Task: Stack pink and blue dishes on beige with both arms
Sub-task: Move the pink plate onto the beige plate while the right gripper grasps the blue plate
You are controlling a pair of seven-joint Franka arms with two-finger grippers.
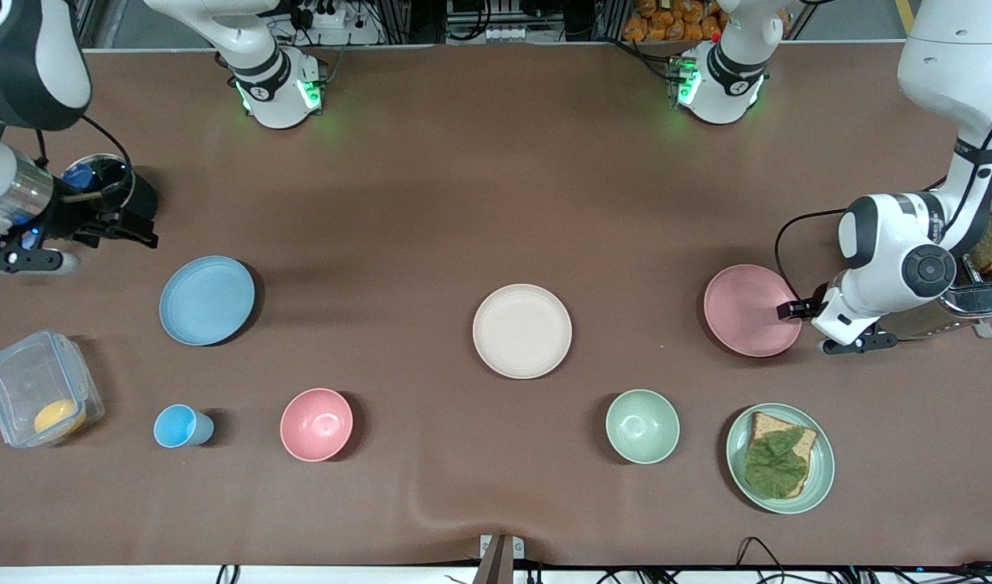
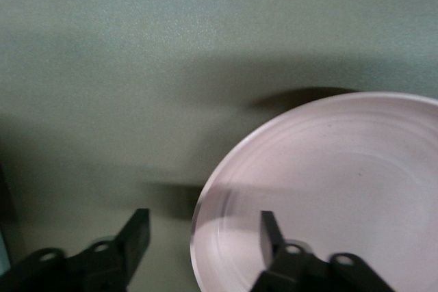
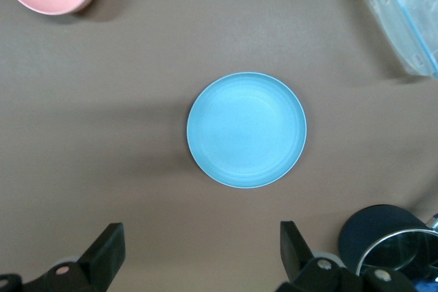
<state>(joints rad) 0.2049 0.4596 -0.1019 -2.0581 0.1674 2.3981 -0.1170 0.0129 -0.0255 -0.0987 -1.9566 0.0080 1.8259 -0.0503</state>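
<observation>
At table centre sits the beige plate (image 1: pixel 522 331), bare, nothing stacked on it yet. Pink plate (image 1: pixel 751 310) lies toward the left arm's end of the table, blue plate (image 1: pixel 207 300) toward the right arm's end; both flat on the brown table (image 1: pixel 496 162), well apart from the beige.

Step in hand, by my reading: the first pick, with the left arm leading. Left gripper (image 2: pixel 205 237) is down at the pink plate's rim, jaws spread, one finger (image 2: pixel 270 232) over the inside of the plate and the other outside on the table side, so the rim sits between them. No grasp closed yet. Next move calls for a pinch on that low rim, then a lift and a carry to the beige plate; the rim is shallow, so a slip is the risk.

Left arm is folded low, wrist pointing almost straight down at the plate. Right gripper (image 3: pixel 198 251) hangs high, fingers apart and empty, over the table beside the blue plate, near a dark round container (image 3: pixel 383 237). Right arm looks to be waiting or lining up.
</observation>
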